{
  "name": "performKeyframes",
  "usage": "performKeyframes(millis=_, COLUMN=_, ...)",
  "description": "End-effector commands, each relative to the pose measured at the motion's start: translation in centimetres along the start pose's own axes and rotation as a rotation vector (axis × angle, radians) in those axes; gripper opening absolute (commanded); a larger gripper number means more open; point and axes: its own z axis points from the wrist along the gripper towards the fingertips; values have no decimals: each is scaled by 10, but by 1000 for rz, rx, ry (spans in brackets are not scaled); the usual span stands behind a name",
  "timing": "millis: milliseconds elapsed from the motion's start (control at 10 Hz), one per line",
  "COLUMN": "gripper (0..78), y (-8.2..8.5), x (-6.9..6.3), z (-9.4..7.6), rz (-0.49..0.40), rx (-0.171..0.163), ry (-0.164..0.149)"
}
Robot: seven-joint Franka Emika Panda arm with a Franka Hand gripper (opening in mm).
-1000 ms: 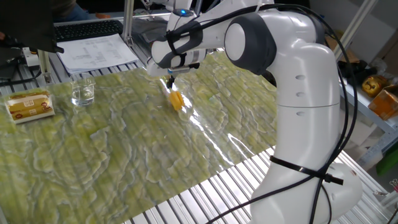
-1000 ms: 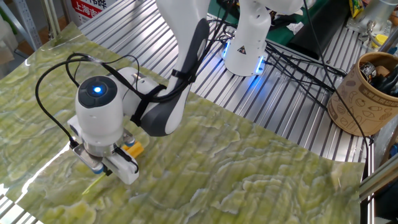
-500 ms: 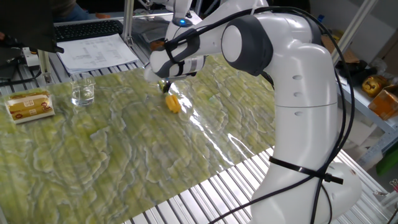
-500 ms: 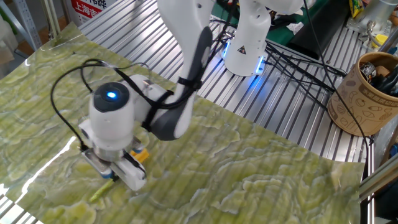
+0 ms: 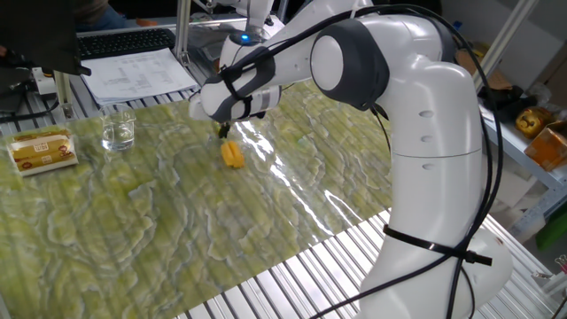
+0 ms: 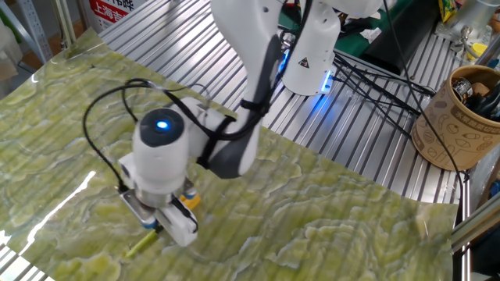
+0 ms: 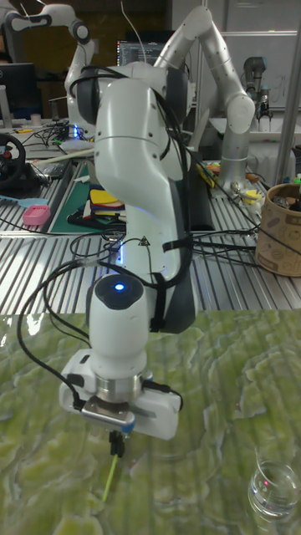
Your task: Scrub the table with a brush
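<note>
The brush's yellow-orange head (image 5: pixel 232 155) rests on the green-yellow marbled sheet of the table (image 5: pixel 159 221). My gripper (image 5: pixel 224 131) points down just above and behind the head, shut on the brush's thin handle. From the other side, the head (image 6: pixel 187 200) peeks out beside the gripper (image 6: pixel 160 226), and the pale handle (image 6: pixel 141 244) sticks out toward the lower left. The tall fixed view has the gripper (image 7: pixel 117 443) under the wrist with the handle (image 7: pixel 109 478) slanting down to the sheet; the head is hidden there.
A clear glass (image 5: pixel 118 130) and a yellow-labelled packet (image 5: pixel 42 151) stand at the sheet's left end. Papers (image 5: pixel 133 73) and a keyboard (image 5: pixel 124 40) lie beyond it. A brown cup of tools (image 6: pixel 461 117) stands on the bare slats. The glass (image 7: pixel 272 493) shows low right in the tall view.
The gripper has dragged the brush across the sheet toward the glass and packet, leftward in one fixed view and rightward in the other. Its hold on the handle is unchanged.
</note>
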Motion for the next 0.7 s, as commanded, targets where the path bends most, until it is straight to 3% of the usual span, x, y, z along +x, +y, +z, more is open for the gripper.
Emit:
performKeyframes(millis=100, gripper=12, y=23, x=7, z=-6, rz=80, rx=-23, ry=-8)
performKeyframes(millis=400, gripper=12, y=30, x=5, z=-10, rz=99, rx=-58, ry=16)
performKeyframes(millis=500, gripper=12, y=30, x=3, z=-12, rz=110, rx=-98, ry=40)
performKeyframes(millis=700, gripper=12, y=30, x=0, z=-17, rz=106, rx=-100, ry=67)
